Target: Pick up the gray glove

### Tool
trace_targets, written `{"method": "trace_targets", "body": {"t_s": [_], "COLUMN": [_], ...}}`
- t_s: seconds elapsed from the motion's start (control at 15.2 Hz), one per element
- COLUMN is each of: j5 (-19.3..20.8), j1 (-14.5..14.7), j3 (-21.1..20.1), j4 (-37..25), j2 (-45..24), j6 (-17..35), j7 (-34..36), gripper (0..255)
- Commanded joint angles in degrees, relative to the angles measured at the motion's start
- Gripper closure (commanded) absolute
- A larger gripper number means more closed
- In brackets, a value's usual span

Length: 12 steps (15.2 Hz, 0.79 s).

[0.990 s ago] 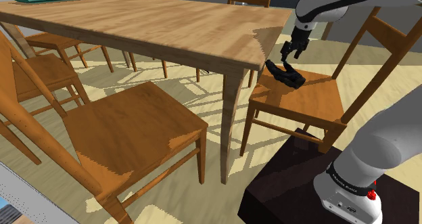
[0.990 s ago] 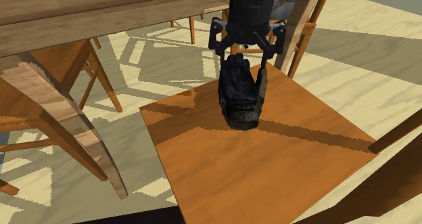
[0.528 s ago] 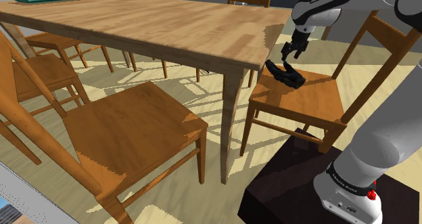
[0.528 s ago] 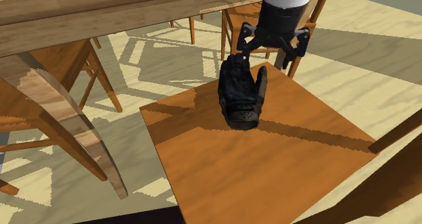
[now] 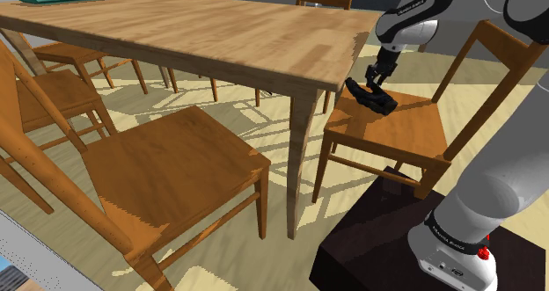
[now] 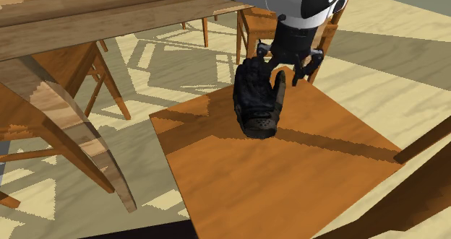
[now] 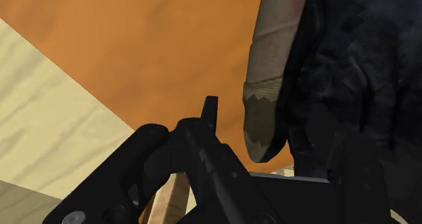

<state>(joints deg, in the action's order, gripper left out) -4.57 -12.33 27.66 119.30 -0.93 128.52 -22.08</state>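
Glove: dark grey five-fingered glove (image 6: 256,104), flat near orange-brown wooden chair seat (image 6: 289,180) corner.
End effector (image 6: 288,68): released, fingers apart, at glove's finger end.

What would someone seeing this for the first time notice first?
A dark glove lies flat on an orange-brown wooden chair seat, its fingers pointing toward the table. The arm's black hand hangs at the glove's fingertip end with its own fingers apart. In the shoulder view, a big wooden table spreads across the upper left.
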Motion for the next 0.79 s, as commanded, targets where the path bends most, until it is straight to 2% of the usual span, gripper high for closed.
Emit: {"method": "trace_targets", "body": {"t_s": [0.0,0.53,0.73], "j5": [-0.08,-0.03,0.64], "j1": [-0.02,0.01,0.06], "j3": [0.02,-0.01,-0.04], "j4": [0.04,0.13,-1.28], "j2": [-0.10,-0.03,0.89], "j6": [0.15,0.17,-2.03], "j7": [-0.09,0.00,0.55], "gripper": [255,255,255]}}
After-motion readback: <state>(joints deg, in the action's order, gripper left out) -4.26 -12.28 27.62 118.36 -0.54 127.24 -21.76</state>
